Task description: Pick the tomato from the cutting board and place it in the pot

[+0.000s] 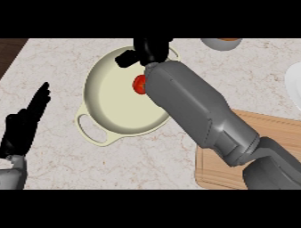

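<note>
While stretched over the cream pot (114, 120), right hand (146, 51) released above the far rim; tomato (140, 84) inside; left hand (26, 121) resting, fingers straight, near left; cutting board (281, 133) right.

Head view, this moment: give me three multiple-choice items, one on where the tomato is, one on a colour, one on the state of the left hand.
1. Where is the small red tomato?
A. on the wooden cutting board
B. inside the cream two-handled pot
C. on the white plate

2. What colour is the pot?
A. cream
B. blue
C. black

3. How is the robot's black left hand?
A. curled round the tomato
B. pressing on the plate
C. open, fingers straight, holding nothing

Answers: 1 B, the tomato shows against the pot's inner floor beside the right forearm, away from the light wooden cutting board. 2 A, its rim and handle are pale cream. 3 C, it stands at the view's left edge with straight fingers, apart from everything.
</note>
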`<state>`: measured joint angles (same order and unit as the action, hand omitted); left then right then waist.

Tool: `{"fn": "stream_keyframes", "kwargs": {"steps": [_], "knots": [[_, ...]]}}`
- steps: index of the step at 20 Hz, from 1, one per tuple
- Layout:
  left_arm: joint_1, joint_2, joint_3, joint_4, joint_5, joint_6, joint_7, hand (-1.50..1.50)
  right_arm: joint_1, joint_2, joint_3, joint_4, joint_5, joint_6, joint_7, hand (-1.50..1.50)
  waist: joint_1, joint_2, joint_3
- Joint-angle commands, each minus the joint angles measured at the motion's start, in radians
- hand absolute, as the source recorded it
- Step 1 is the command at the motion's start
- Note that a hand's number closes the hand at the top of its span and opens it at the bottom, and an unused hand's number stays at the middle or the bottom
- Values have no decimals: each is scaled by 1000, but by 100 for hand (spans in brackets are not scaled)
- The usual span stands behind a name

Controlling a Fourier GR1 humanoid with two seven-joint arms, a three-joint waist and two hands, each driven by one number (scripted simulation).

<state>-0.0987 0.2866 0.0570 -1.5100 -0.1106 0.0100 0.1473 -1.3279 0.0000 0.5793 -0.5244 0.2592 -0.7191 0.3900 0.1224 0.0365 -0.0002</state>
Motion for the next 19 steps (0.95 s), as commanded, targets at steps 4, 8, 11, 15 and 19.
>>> {"fn": "stream_keyframes", "kwargs": {"steps": [4,8,11,15,19], "knots": [[17,-1,9,-9,1,4,13,0,1,0,-146,-101,-169,-157,-180,-150,-19,-9,1],[27,-2,28,11,-2,15,-8,0,94,0,-127,-162,-309,-119,-270,-150,-44,-18,0],[80,-2,21,-30,0,2,8,0,141,0,-114,-192,-382,-95,-332,-150,-57,-25,0],[81,-30,24,-4,-28,41,-25,0,227,0,-111,-278,-417,-54,-385,-150,-98,-34,0],[114,9,72,-65,8,9,36,0,403,-23,-139,-408,-375,-9,-441,-150,-129,-42,1]]}}
